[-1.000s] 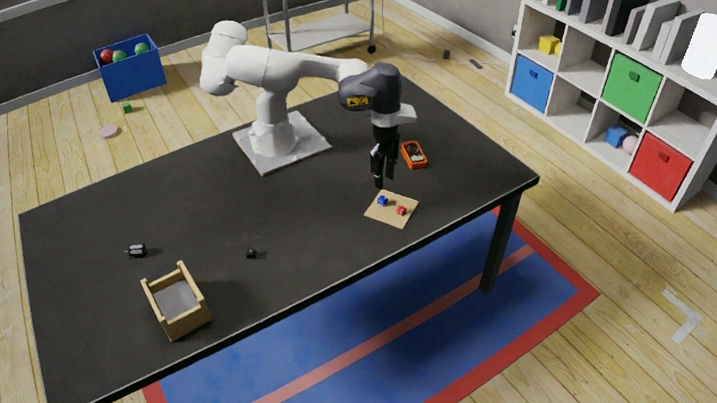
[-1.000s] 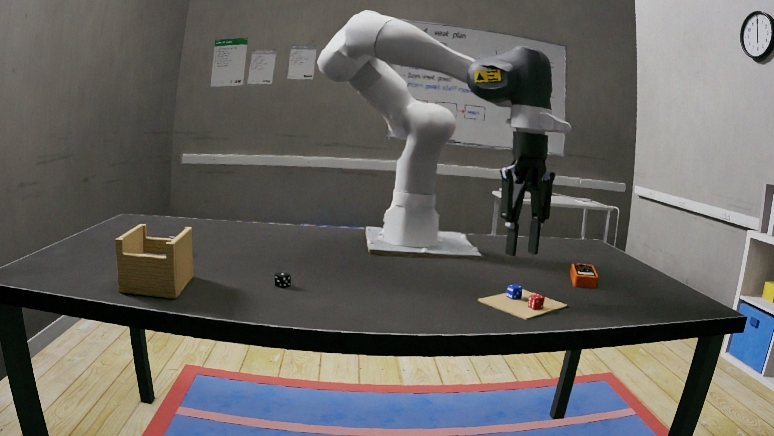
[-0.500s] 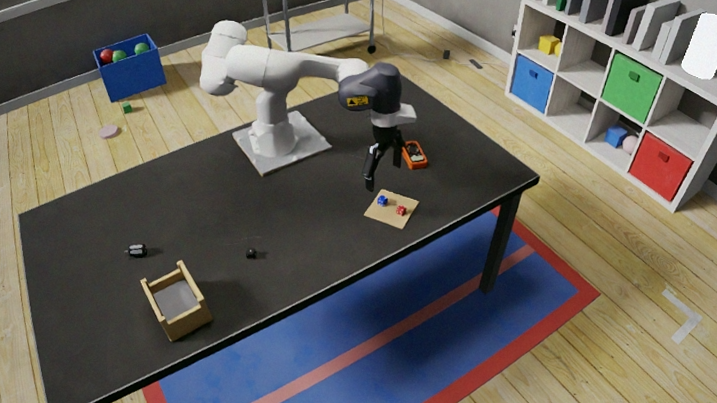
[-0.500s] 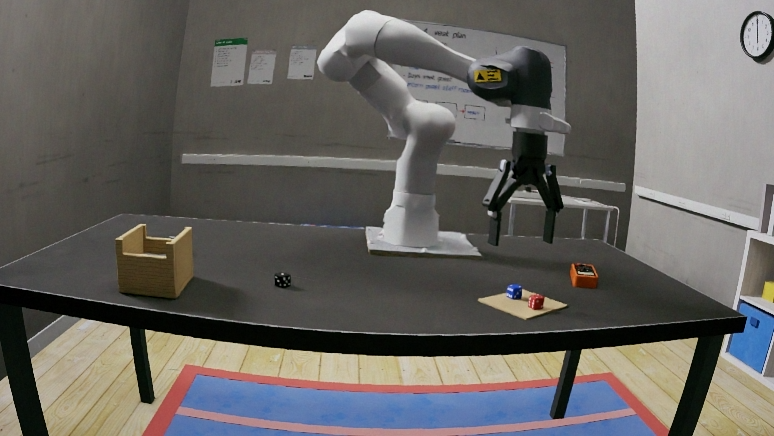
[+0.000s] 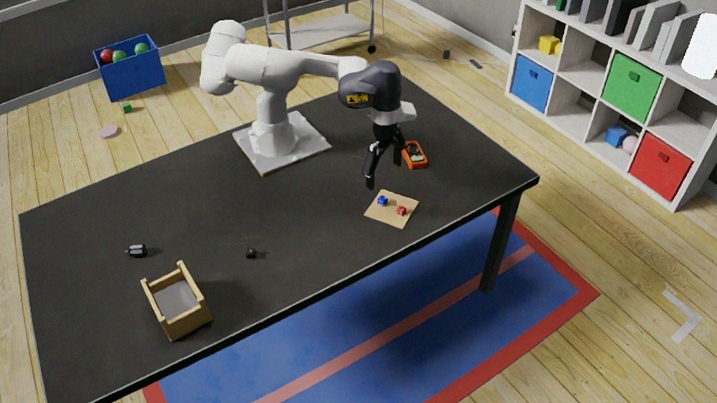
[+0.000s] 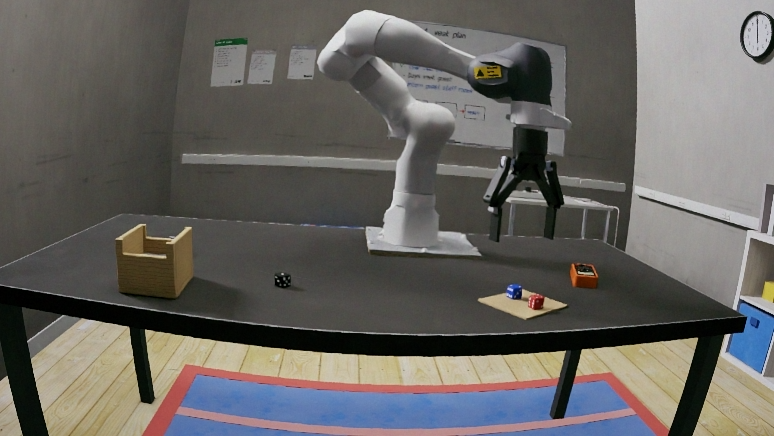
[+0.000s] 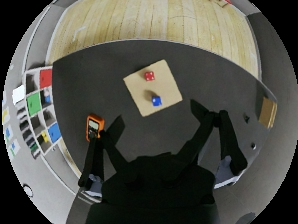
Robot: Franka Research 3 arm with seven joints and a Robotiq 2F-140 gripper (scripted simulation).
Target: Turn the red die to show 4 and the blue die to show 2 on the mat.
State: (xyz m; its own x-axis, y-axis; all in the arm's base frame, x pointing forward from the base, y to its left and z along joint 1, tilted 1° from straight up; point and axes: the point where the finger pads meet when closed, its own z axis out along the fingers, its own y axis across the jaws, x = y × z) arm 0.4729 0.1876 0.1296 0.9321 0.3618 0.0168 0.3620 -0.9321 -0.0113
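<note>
Wrist view: blue die (image 5: 383, 201) (image 6: 514, 291) (image 7: 156, 101) on mat (image 5: 376, 213) (image 6: 501, 301) (image 7: 138, 96), top pips (tiny) perhaps two.

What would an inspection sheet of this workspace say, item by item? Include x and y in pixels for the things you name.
Surface: black table (image 5: 305, 224) (image 6: 346, 303), faint scuffs.
Job's things: red die (image 5: 400, 209) (image 6: 535, 301) (image 7: 149, 76) and blue die (image 5: 383, 201) (image 6: 514, 291) (image 7: 156, 101) on the tan mat (image 5: 388, 218) (image 6: 525, 313) (image 7: 140, 107); black die (image 5: 250, 253) (image 6: 282, 280) off it.
Clutter: orange meter (image 5: 415, 155) (image 6: 584, 275) (image 7: 95, 126), wooden box (image 5: 189, 322) (image 6: 154, 276) (image 7: 268, 112), small dark object (image 5: 137, 250).
Pincer (image 5: 383, 173) (image 6: 522, 231) (image 7: 156, 114): open, above the table, holding nothing.
Cables: nothing seen on the table; a thin line on the floor may be one.
Surroundings: shelf unit (image 5: 587, 122), wheeled cart (image 5: 288, 20), floor toys.
</note>
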